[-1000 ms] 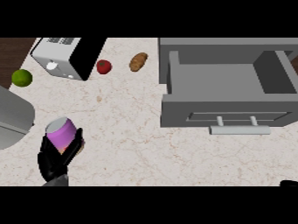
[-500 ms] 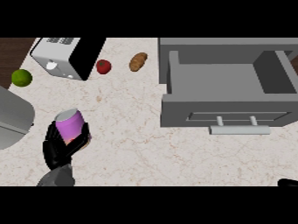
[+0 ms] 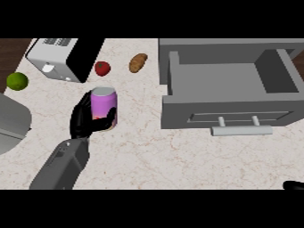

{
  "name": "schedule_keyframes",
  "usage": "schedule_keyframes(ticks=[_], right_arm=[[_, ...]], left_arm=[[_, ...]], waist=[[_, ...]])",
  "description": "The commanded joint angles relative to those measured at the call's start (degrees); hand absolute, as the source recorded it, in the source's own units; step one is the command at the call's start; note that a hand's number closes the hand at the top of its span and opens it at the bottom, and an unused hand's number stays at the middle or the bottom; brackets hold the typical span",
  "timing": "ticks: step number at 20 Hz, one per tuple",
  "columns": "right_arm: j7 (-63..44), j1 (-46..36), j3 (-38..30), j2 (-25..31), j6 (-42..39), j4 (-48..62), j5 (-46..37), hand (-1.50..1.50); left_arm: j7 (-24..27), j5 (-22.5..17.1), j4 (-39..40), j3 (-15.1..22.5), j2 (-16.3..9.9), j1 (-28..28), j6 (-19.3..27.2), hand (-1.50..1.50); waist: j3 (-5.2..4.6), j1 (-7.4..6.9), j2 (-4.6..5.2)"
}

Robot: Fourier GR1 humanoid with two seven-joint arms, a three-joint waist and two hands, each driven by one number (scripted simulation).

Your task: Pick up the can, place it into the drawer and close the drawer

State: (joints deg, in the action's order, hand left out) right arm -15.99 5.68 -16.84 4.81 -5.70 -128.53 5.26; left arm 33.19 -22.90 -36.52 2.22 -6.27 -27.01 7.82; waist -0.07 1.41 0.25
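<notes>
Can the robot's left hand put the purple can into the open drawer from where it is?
Probably yes. The left hand is curled round the purple can, and the drawer stands open to its right, its inside bare. Only bare counter lies between them; the strawberry and croissant sit farther back.

You see a worktop (image 3: pixel 180 156) that looks like pale stone with thin veins. The can (image 3: pixel 104 105) looks smooth, purple with a dull metal top. The drawer (image 3: pixel 227 111) is plain matt grey. The toaster (image 3: pixel 59 58) looks like shiny metal with a black side. The left hand (image 3: pixel 85 119) is glossy black.
</notes>
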Motion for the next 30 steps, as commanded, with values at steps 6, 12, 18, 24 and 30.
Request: schedule_keyframes(ticks=[6,12,18,24,30], right_arm=[[0.80,0.04,0.42,-0.11,0.77,0.68,-3.36,-1.50],[1.03,2.22,-1.47,-0.37,-0.28,-1.04,-0.27,-1.50],[-4.17,-1.09,-3.99,2.85,0.11,-2.22,2.20,-1.50],[-4.60,-0.33,0.47,-0.42,2.33,-4.71,-2.82,-1.50],[-4.76,-3.92,-1.05,1.13,2.60,-1.53,-1.55,-1.50]], left_arm=[[-11.85,3.43,-5.11,3.48,0.05,-11.62,-0.68,1.50],[-22.98,6.00,-15.11,6.21,2.39,-14.74,5.18,1.50],[-36.86,6.16,-26.12,6.81,1.98,-19.42,8.45,1.50],[-41.54,10.38,-20.80,7.17,6.15,-32.14,14.74,1.50],[-43.49,10.76,-12.71,5.94,6.23,-41.40,15.77,1.50]], waist=[[0.09,-1.19,-0.34],[0.11,-1.16,-0.44],[0.10,-1.61,-0.66],[0.08,-0.79,-0.37],[0.10,-0.36,-0.09]])
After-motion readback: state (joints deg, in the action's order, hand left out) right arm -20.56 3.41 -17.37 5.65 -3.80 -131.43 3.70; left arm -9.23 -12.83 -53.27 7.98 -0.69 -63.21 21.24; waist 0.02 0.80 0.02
